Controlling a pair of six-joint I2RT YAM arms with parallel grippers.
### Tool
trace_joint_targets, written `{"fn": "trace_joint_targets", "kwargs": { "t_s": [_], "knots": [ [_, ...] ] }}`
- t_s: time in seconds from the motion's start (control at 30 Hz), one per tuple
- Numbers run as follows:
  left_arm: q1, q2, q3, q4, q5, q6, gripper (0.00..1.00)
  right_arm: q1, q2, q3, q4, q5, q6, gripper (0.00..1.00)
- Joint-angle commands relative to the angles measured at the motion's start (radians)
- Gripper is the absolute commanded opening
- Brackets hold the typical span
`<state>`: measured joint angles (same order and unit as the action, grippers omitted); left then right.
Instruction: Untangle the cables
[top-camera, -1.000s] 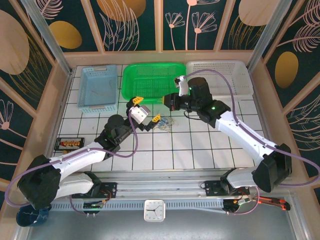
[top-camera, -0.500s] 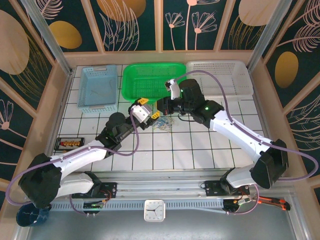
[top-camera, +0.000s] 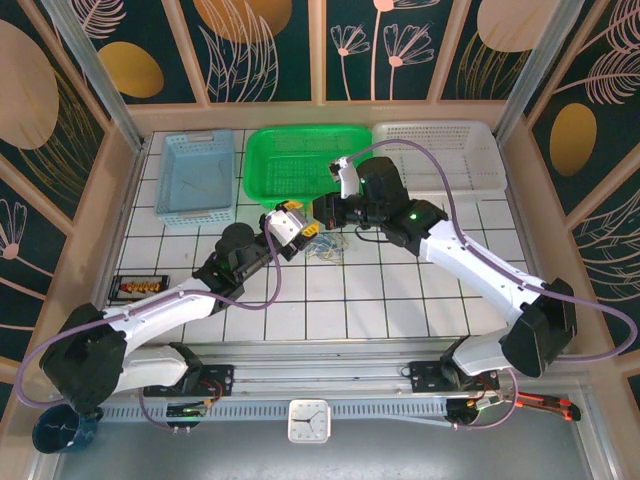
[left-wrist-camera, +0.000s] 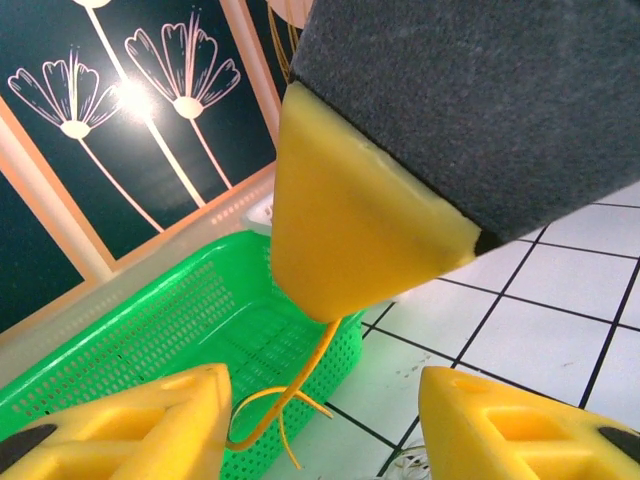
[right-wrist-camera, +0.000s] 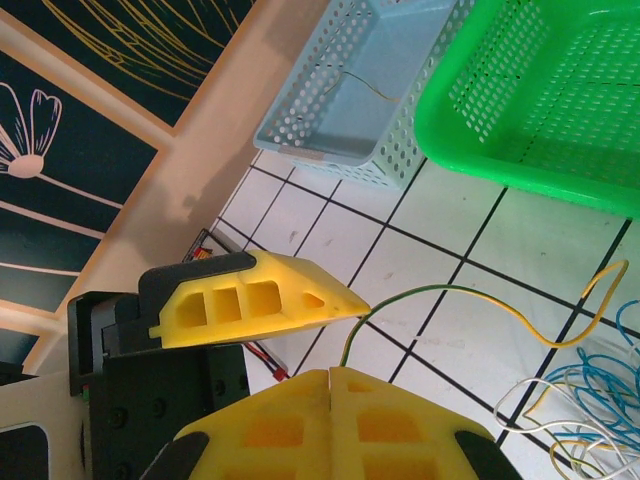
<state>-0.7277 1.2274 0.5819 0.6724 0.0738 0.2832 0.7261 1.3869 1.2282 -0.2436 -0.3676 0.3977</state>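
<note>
Pinches yellow wire (right-wrist-camera: 440, 291) in closed right claw (right-wrist-camera: 331, 377), hanging it just ahead, between left claw's (left-wrist-camera: 320, 420) half-open, empty jaws.

No legible text or numbers

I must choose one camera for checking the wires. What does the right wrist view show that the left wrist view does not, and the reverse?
Right wrist view: the blue basket and the blue cables lying loose on the tiles. Left wrist view: both fingers of the open left tool, and the grey pad on the right tool. Both share the green basket and the right tool shut on the yellow cable.
</note>
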Motion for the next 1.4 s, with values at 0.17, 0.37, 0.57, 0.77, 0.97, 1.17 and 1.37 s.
{"fn": "trace_joint_targets", "kwargs": {
  "t_s": [0.17,0.37,0.57,0.77,0.97,1.17,1.37],
  "knots": [
    [-0.004,0.017,0.035,-0.002,0.033,-0.014,0.41,0.013,-0.005,0.026,0.01,0.007,-0.011,0.0],
    [-0.004,0.022,0.041,-0.001,0.029,-0.027,0.26,0.016,-0.01,0.016,0.014,0.009,-0.006,0.0],
    [-0.004,0.023,0.034,0.013,0.004,-0.052,0.0,0.016,-0.015,0.011,0.017,0.015,-0.005,0.0],
    [-0.004,0.009,0.027,0.016,-0.142,-0.107,0.0,0.0,-0.06,-0.004,0.038,0.041,0.011,0.36],
    [0.005,0.001,0.071,-0.059,-0.368,-0.154,0.0,-0.058,-0.136,-0.085,0.102,0.061,0.068,0.51],
    [0.114,0.004,0.142,-0.143,-0.445,-0.217,0.0,-0.097,-0.19,-0.189,0.158,0.079,0.12,0.52],
    [0.279,0.051,0.253,-0.192,-0.463,-0.245,0.0,-0.096,-0.202,-0.281,0.224,0.076,0.165,0.53]
  ]
}}
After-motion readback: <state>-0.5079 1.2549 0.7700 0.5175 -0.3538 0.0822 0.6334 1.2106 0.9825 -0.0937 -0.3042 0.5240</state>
